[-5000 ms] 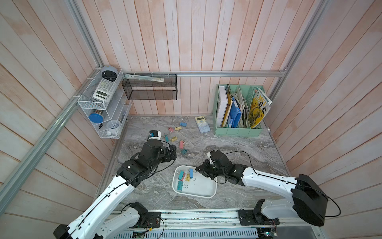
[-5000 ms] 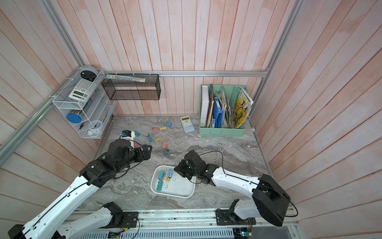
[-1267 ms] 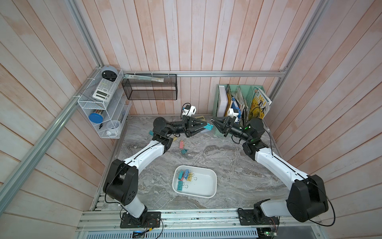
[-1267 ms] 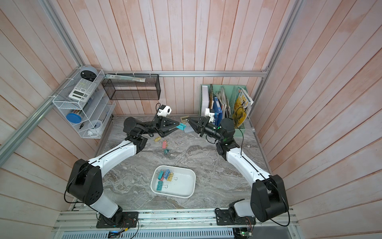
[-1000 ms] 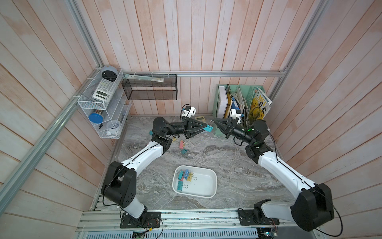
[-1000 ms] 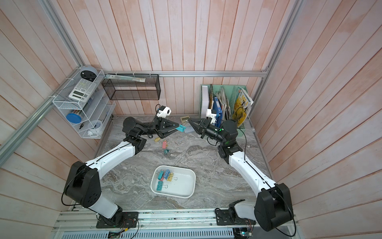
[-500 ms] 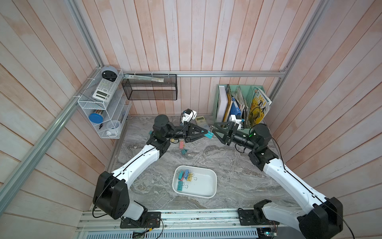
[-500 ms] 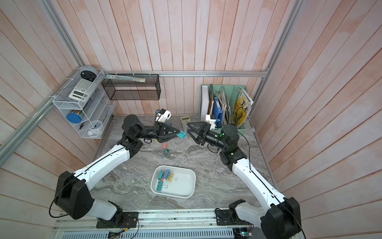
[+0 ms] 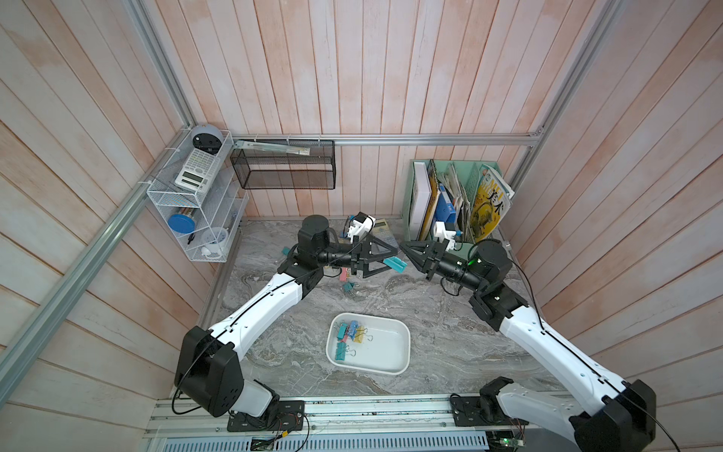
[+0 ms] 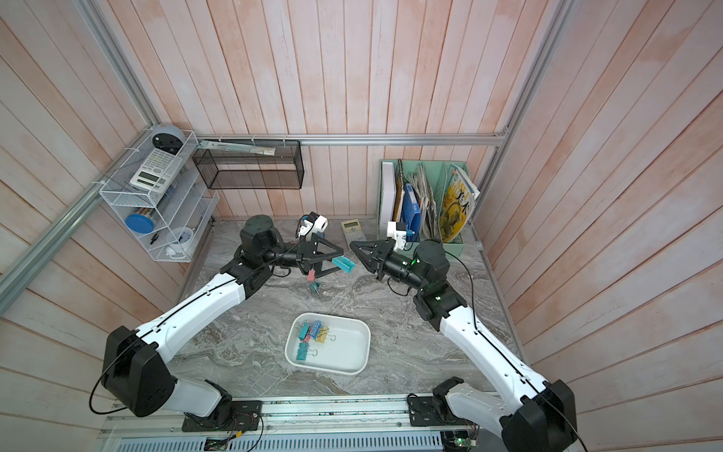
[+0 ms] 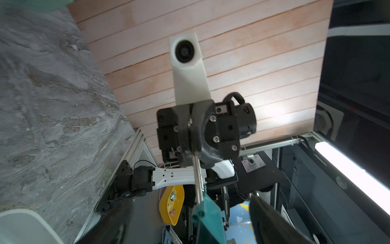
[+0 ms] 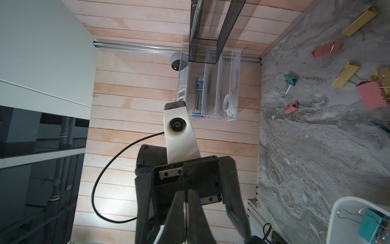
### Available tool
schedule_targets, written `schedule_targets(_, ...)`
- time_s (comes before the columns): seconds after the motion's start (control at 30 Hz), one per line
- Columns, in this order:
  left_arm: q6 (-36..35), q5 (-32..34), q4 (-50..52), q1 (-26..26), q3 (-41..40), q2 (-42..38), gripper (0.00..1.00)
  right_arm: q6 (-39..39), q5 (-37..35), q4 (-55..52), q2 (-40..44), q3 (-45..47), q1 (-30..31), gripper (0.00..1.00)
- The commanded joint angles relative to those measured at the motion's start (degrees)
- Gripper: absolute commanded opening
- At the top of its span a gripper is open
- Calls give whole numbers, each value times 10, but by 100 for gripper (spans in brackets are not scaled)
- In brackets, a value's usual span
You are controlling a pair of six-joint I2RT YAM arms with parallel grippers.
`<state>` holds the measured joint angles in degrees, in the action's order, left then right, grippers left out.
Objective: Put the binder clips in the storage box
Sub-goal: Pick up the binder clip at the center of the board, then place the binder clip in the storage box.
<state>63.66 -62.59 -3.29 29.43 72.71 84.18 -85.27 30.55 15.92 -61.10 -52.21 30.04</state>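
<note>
Now, at the left, several loose clips lie on the surface beneath the left arm, not yet collected. Just past them the left end effector is up off the surface with its jaws spread wide, one on either side of a teal clip. In the left wrist view neither jaw appears to touch it. The teal clip hangs in the air by its wire handle. That handle runs into the right end effector, whose jaws are pressed together on it, nearly tip to tip with the left one. Nearer the arm bases, between them, sits the box, with a handful of clips bunched at its left end and the rest of its floor bare.

I judge the step in hand to be a hand-over from left arm to right, with the right alone carrying the teal clip. Next, the right arm needs to draw it out from between the open jaws without brushing them. It should then swing over the bare part of the box, lower and let go. The clip can pivot on so thin a handle, so a slow move suits. The left arm is free for another loose clip.
</note>
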Motion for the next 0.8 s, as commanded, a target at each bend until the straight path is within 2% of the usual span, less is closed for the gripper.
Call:
schedule_targets(0.0, -293, 192, 347, 0, 89, -34, 100, 98, -166, -176, 66, 7, 44, 0)
schedule_targets(0.03, -324, 262, 391, 1, 103, -39, 100, 117, -237, -220, 83, 13, 71, 0)
schedule_targets(0.1, -339, 420, 431, 0, 97, -66, 100, 120, -429, -296, 119, 39, 161, 0)
schedule_targets(0.17, -325, 514, 420, 0, 61, -101, 100, 87, -590, -314, 129, 78, 254, 0)
schedule_targets(0.27, -301, 568, 388, 1, 1, -145, 100, 48, -775, -259, 83, 130, 382, 0)
schedule_targets(0.33, -290, 579, 386, 1, -21, -157, 100, 0, -860, -240, 24, 133, 441, 0)
schedule_targets(0.47, -283, 573, 409, 1, -42, -165, 100, -171, -954, -283, -89, 127, 513, 0)
schedule_targets(0.6, -284, 588, 404, 1, -61, -178, 100, -354, -979, -403, -157, 112, 547, 0)
schedule_targets(0.67, -292, 593, 401, 0, -59, -176, 100, -375, -987, -382, -182, 126, 552, 0)
schedule_targets(0.77, -308, 600, 395, 1, -61, -170, 100, -390, -981, -289, -226, 155, 552, 0)
